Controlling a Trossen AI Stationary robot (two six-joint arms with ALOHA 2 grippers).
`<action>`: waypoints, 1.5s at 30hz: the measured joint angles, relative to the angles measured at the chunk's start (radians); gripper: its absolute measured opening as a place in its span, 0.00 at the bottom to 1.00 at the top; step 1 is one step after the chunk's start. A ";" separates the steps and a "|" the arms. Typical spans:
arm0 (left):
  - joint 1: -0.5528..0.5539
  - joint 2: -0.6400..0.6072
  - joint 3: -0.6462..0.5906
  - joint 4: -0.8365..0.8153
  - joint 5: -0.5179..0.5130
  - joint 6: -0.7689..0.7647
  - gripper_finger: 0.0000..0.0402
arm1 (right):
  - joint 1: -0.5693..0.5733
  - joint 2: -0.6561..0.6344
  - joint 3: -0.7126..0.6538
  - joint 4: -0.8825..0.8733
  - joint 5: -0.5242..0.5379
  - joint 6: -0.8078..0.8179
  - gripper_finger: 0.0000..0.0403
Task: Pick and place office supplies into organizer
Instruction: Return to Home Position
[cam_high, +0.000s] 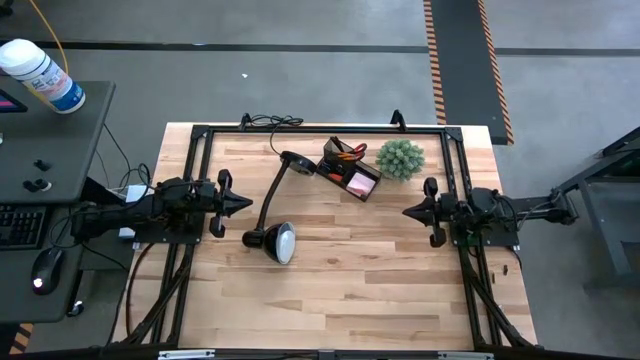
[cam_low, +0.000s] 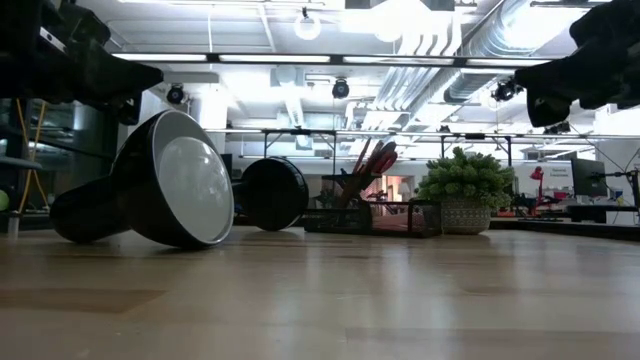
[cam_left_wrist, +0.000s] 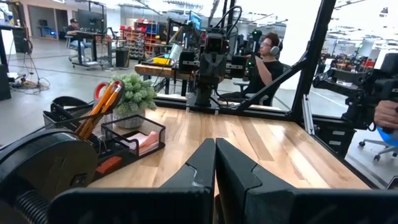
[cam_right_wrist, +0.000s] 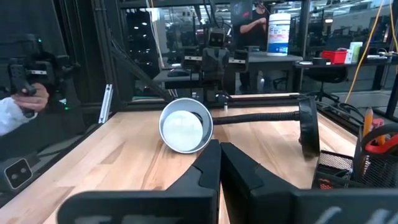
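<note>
The organizer (cam_high: 338, 166) stands toward the far edge of the wooden table (cam_high: 340, 300), with the supplies inside it. The red-handled scissors (cam_left_wrist: 101, 91) and pencils (cam_left_wrist: 98, 113) stand upright in its taller cup, and a pink sticky-note pad (cam_high: 358, 183) lies in its lower tray. The plant ball (cam_high: 400, 158) sits just beside the organizer on the right arm's side. The lamp base (cam_high: 299, 163) sits just beside it on the other side, and the lamp head (cam_high: 281, 243) lies on the table in front of the organizer. The left gripper (cam_high: 245, 205) hovers well apart from the organizer, beyond the lamp, its fingers pressed together and empty (its wrist view shows the tips meeting). The right gripper (cam_high: 407, 211) hangs apart from the organizer on the plant ball's side, likewise closed on nothing.
</note>
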 joint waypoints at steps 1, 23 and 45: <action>0.000 0.000 0.000 0.000 0.000 -0.001 0.00 | 0.000 0.000 0.000 0.000 0.001 0.000 0.00; 0.000 0.000 0.000 0.001 0.000 0.001 0.00 | 0.000 0.000 0.000 0.000 0.004 -0.002 0.00; 0.000 0.000 0.000 0.001 0.000 0.001 0.00 | 0.000 0.000 -0.001 -0.001 0.003 -0.002 0.00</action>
